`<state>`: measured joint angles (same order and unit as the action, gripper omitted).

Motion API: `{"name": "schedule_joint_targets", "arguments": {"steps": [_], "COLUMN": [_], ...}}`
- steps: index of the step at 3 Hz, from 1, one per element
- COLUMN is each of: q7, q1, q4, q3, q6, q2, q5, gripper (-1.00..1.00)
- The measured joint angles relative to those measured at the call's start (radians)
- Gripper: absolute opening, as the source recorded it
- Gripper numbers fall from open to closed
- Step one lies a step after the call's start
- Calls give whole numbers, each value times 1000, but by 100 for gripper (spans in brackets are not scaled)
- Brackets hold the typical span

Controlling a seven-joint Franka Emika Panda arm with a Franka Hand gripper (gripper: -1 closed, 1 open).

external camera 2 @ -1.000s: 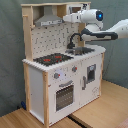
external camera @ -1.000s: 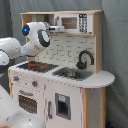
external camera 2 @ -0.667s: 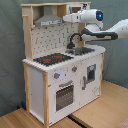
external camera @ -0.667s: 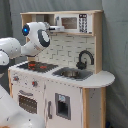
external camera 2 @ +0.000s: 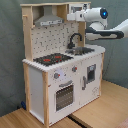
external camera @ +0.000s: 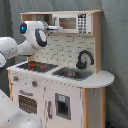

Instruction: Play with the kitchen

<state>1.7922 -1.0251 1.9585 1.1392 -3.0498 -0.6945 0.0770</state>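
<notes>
No text, brand or number can be read anywhere on the kitchen [external camera: 60, 75] in both exterior views. In the first exterior view, the microwave panel [external camera: 82, 23] up top shows rows of small dark buttons, but their markings are too small to make out.

hob [external camera 2: 52, 59]: hood above | sink [external camera 2: 82, 50]: faucet [external camera 2: 75, 39] stands over it | hood [external camera 2: 49, 20]: caps headroom

One kitchen [external camera 2: 62, 65] at frame centre has one faucet [external camera: 84, 58], one sink [external camera: 72, 73], two red rings [external camera 2: 53, 58], and one oven door [external camera 2: 64, 95].
</notes>
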Motion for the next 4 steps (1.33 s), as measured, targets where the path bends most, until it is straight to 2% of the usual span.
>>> {"name": "schedule_joint_targets", "arguments": {"steps": [1, 2, 4], "q7": [5, 19, 76], "q1": [69, 137, 250], "q4": [43, 91, 179], "q3": [-43, -91, -173], "q6": [-46, -79, -181], "q2": [25, 28, 39], "q5": [1, 1, 1], "gripper": [-100, -100, -100]}}
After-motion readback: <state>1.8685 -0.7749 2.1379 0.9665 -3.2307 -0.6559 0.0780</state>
